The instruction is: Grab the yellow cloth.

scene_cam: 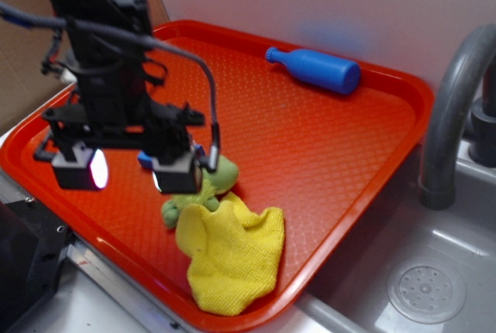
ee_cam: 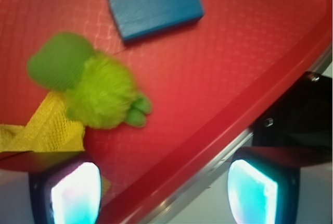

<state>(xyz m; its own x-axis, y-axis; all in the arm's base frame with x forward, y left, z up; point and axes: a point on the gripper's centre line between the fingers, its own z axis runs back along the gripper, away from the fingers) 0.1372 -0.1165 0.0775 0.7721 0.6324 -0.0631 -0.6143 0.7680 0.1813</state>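
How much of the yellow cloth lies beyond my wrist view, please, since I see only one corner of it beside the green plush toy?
Observer: Most of it. The yellow cloth lies crumpled between the plush toy and the near rim of the tray.
Operator: Is the tool touching it?
Observer: No. The tool hangs open, apart from cloth and toy.
Operator: Anything else nearby?
Observer: A blue bottle lies on its side by the far rim.

Kitchen-style sink setup, probably mock or lab rig. Grey curved faucet at right edge; steel sink basin with round drain at lower right. Red plastic tray fills centre, resting partly over basin. Plain pale wall across top.
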